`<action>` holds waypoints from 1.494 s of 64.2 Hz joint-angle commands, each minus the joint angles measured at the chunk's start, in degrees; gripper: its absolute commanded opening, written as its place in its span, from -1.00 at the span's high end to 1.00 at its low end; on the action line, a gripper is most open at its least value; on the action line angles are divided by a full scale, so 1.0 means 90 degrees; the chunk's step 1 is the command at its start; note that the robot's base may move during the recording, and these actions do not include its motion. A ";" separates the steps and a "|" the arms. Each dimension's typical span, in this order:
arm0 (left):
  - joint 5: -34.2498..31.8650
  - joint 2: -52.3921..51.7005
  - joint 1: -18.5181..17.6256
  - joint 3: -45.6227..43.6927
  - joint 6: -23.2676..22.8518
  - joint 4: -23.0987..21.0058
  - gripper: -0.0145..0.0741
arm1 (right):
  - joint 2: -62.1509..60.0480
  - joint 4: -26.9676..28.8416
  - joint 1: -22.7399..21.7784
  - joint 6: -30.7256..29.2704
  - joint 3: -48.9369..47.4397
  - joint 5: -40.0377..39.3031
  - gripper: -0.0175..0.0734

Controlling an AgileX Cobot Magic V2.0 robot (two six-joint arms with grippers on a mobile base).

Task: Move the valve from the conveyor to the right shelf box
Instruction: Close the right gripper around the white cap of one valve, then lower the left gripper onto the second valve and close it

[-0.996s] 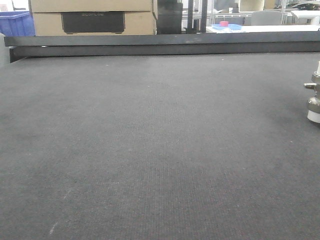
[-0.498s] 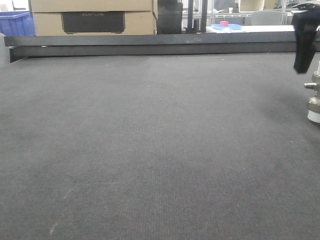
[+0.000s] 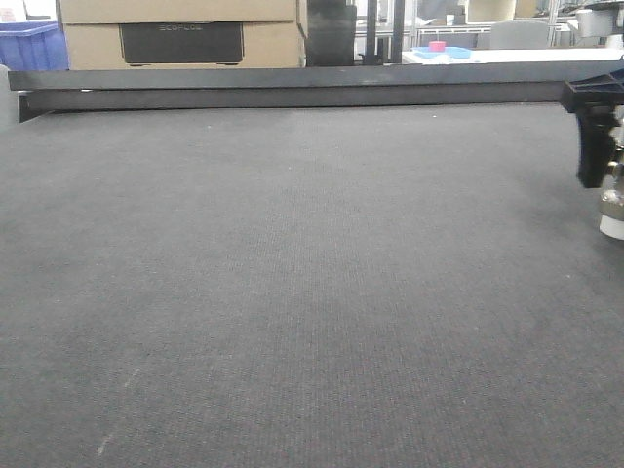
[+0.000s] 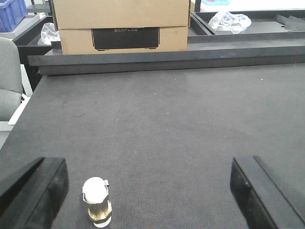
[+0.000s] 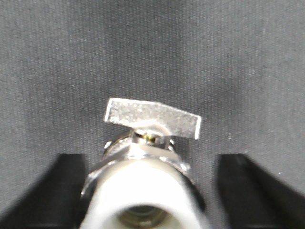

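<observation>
The valve stands upright at the far right edge of the dark grey conveyor. One black finger of my right gripper hangs just left of it. In the right wrist view the valve, white end up with a silvery handle, sits between the wide-apart jaws of my right gripper, with a gap on each side. My left gripper is open above the belt. A valve-like fitting stands upright near its left finger, untouched.
A dark rail bounds the belt's far edge. Behind it stand a cardboard box, a blue crate and a white table with a blue tray. A grey chair stands off the belt's left side.
My right gripper has come down into the front view at the right edge and now reaches beside the valve. The valve has not moved.
</observation>
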 commanded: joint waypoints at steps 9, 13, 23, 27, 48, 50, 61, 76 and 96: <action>0.0339 0.0014 -0.0042 -0.0093 -0.0045 -0.0008 -0.68 | -0.0043 -0.0103 -0.0033 0.0017 -0.0064 0.0081 0.97; 0.0694 0.0070 -0.0028 -0.0221 -0.0045 -0.0008 -0.68 | -0.0098 -0.0103 -0.0033 0.0017 -0.0066 0.0092 0.96; 0.1795 0.0704 0.0118 -0.0960 -0.0071 0.0008 -0.68 | -0.0563 -0.0033 -0.0033 0.0017 -0.0066 0.0092 0.96; 0.2241 0.1057 0.0194 -0.1340 -0.0170 0.0008 -0.68 | -0.0792 -0.0018 0.0006 0.0017 -0.0066 0.0078 0.96; 0.3977 0.3633 0.0909 -0.3466 0.0155 0.0008 -0.68 | -0.1957 -0.0018 0.0533 0.0017 0.0224 0.0021 0.96; 0.4030 0.3890 0.0936 -0.3610 0.0261 0.0008 -0.68 | -0.2019 -0.0018 0.0594 0.0017 0.0271 0.0010 0.96; 0.4465 0.5258 0.1045 -0.4494 0.0344 0.0121 -0.68 | -0.2286 -0.0018 0.0800 0.0017 0.0501 -0.0056 0.96; 0.4465 0.6783 0.1045 -0.5257 0.0691 0.0121 -0.68 | -0.2314 -0.0018 0.0827 0.0017 0.0528 -0.0031 0.96; 0.4465 0.8009 0.1408 -0.5347 0.0866 0.0036 -0.68 | -0.2314 -0.0018 0.0832 0.0017 0.0528 -0.0045 0.96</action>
